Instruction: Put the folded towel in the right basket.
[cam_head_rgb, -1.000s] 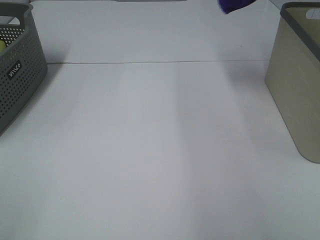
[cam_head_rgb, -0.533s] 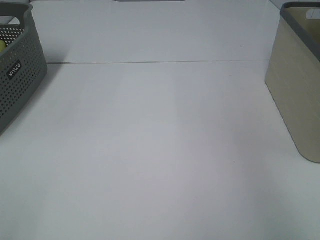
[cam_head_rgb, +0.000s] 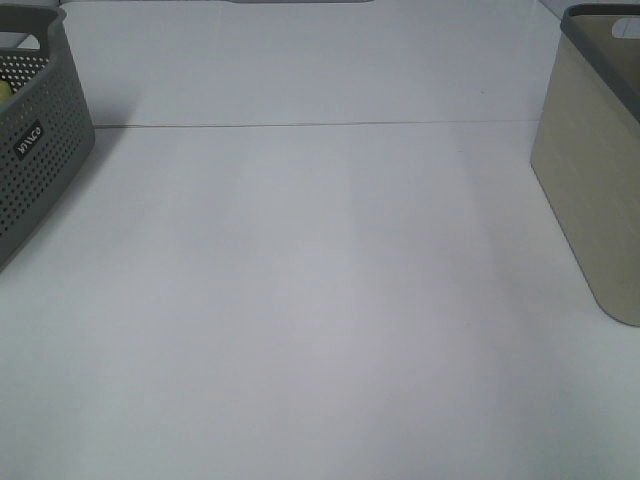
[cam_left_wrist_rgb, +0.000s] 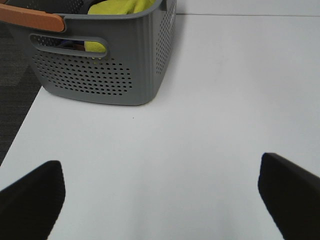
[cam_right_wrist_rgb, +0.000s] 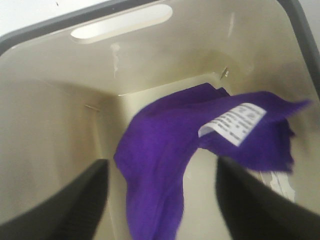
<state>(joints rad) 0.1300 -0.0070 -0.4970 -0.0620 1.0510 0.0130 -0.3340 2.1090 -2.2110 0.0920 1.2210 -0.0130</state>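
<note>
The towel is purple with a white label. In the right wrist view it lies loose and rumpled inside the beige right basket, slightly blurred. My right gripper is above the basket's inside with its fingers about half open on either side of the towel, still opening. My left gripper is open and empty over the white table, near the grey basket. Neither gripper shows in the exterior high view, where the right basket stands at the right edge and the towel is hidden.
The grey perforated basket stands at the table's left edge and holds a yellow cloth; an orange handle lies across its rim. The white table spreads between the two baskets.
One second ago a purple corner of the towel showed at the top of the exterior high view, left of the right basket. It has since left that view.
</note>
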